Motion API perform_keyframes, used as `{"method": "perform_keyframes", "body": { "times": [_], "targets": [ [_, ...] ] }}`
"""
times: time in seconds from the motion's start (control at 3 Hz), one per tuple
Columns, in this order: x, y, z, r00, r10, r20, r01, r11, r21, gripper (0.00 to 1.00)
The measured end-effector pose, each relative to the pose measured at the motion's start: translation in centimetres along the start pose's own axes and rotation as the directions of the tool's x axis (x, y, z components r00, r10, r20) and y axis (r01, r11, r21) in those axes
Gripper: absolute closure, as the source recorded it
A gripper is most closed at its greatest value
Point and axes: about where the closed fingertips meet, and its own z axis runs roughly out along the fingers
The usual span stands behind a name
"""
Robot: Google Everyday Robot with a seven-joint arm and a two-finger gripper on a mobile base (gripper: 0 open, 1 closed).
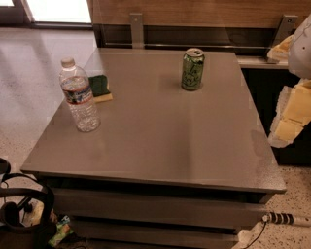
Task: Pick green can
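The green can (193,69) stands upright on the far middle of the grey table (160,141). It has a silver top with a pull tab and pale yellow-green markings. My gripper (290,116) shows as white and pale yellow parts at the right edge of the view, beyond the table's right side. It is well to the right of the can and nearer to me, and it touches nothing.
A clear plastic water bottle (79,96) stands at the table's left side. A flat green-and-yellow sponge (100,88) lies just behind it. A wooden wall panel (194,12) runs behind the table. Black cables and gear (22,209) sit on the floor at lower left.
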Motion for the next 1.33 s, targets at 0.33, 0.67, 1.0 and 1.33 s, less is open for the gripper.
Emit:
{"method": "perform_keyframes", "body": {
  "times": [0.33, 0.67, 1.0, 1.33],
  "targets": [
    [0.0, 0.0, 0.0, 1.000, 0.000, 0.000, 0.000, 1.0000, 0.000, 0.00],
    [-0.4, -2.5, -0.2, 0.998, 0.023, 0.055, -0.025, 0.9990, 0.037, 0.00],
    [-1.1, -5.8, 0.5, 0.982, 0.077, 0.171, -0.090, 0.9934, 0.071, 0.00],
    [-1.6, -7.3, 2.2, 0.930, 0.147, 0.337, -0.183, 0.9802, 0.076, 0.00]
  ]
}}
